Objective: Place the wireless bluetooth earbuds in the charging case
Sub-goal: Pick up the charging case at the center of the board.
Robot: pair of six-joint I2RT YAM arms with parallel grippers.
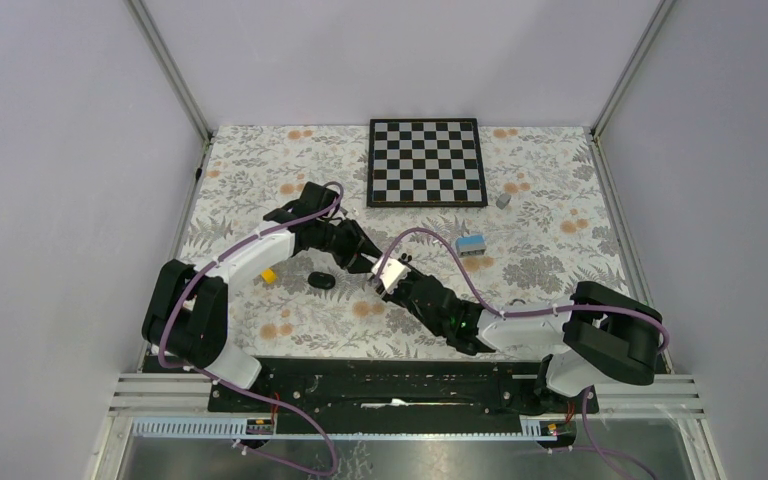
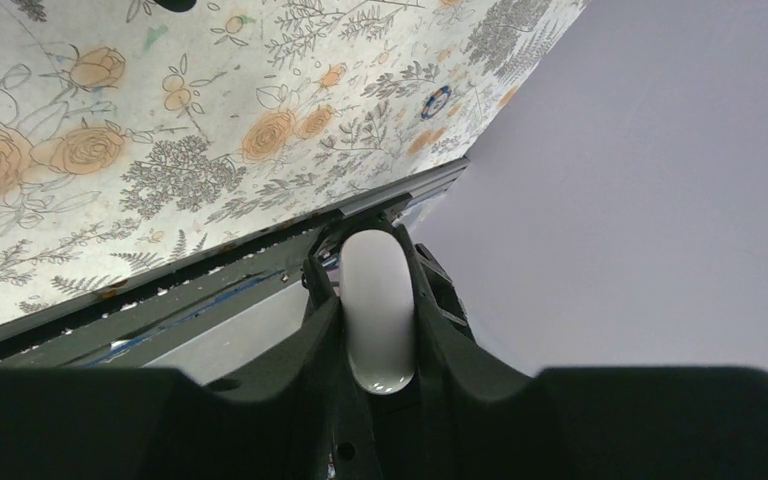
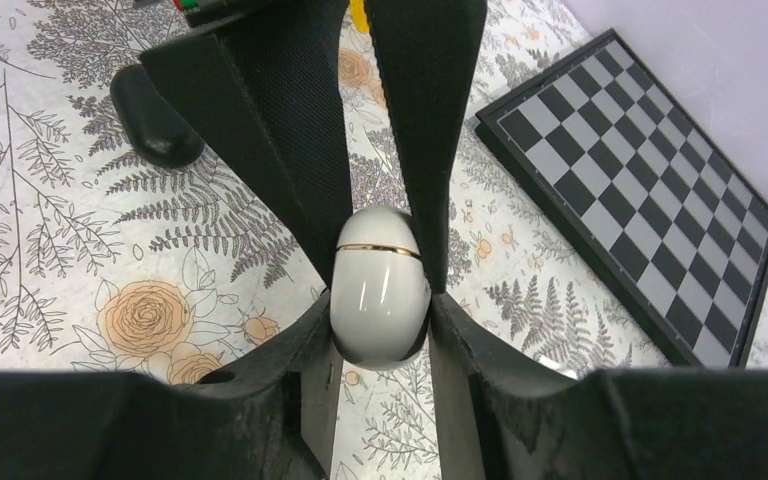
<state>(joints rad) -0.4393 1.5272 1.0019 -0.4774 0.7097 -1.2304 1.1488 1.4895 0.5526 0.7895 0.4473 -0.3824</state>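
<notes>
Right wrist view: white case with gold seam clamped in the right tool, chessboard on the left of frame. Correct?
Not quite. The chessboard sits on the right of frame, not the left; the right wrist view shows it. The rest holds: the white case with its gold seam is clamped in the right tool.

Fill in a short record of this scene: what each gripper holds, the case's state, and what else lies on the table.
left gripper: shut on white case
right gripper: shut on the same case
case lid: looks closed, gold seam showing
on table: chessboard, black oval thing, blue-and-white block
</notes>
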